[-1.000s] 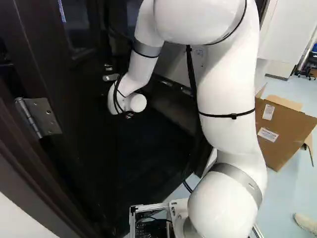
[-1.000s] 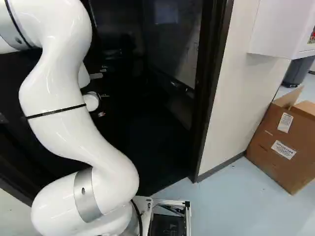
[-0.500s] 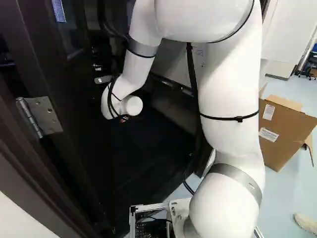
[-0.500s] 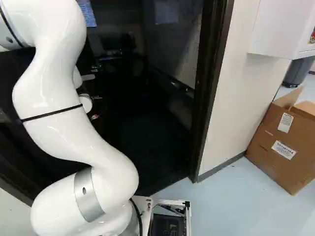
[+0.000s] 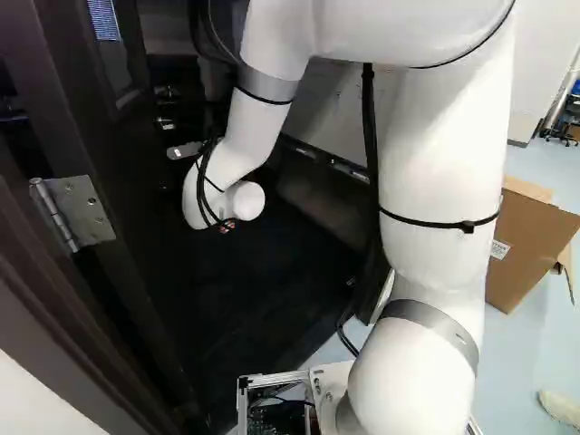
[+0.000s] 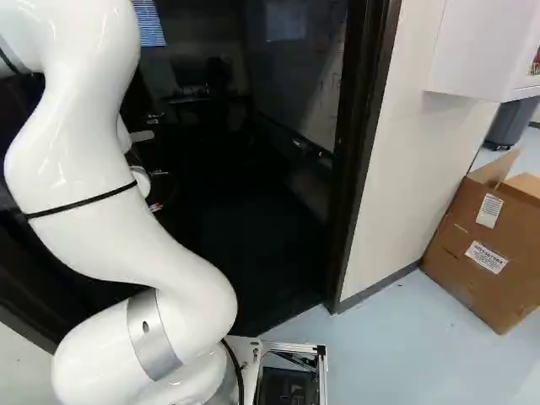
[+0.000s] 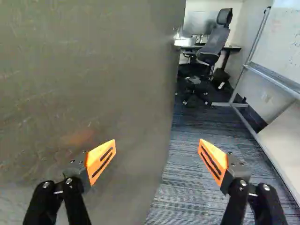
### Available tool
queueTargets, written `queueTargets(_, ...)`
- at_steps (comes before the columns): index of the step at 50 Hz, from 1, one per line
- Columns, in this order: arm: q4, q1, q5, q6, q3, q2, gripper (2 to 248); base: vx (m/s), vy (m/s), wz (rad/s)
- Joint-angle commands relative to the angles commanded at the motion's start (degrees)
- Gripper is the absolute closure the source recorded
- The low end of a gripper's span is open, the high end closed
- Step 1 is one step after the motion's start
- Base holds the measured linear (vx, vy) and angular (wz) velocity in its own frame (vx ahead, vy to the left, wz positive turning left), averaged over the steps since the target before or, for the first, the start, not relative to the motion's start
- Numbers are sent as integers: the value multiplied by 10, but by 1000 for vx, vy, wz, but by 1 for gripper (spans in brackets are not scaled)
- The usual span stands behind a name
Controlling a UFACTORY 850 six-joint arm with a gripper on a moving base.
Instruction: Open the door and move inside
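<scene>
Door [image 5: 104,181], one, dark: hinged at the left of the left base view, ajar, its lever handle [image 5: 184,151] near our arm's wrist. Gripper [image 5: 227,227], one: jaws spread wide, one orange-padded finger in front of the door's face, the other over dark striped carpet [image 7: 183,183]; whether either touches the door, we cannot tell. Room beyond, as we find it: office chair [image 7: 216,41] by a desk [image 7: 233,48], monitor [image 7: 199,22], whiteboard [image 7: 283,40] along the wall. Outside: smooth pale blue floor [image 6: 388,350]. Containers: cardboard box [image 6: 472,253], flaps raised, two labels, contents hidden from us; dark grey bin [image 6: 510,125] beyond, inside likewise hidden.
</scene>
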Motion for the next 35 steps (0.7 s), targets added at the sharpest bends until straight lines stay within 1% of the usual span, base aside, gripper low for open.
queueTargets(35, 0, 45, 0, 0, 76, 67, 3, 0, 0, 0)
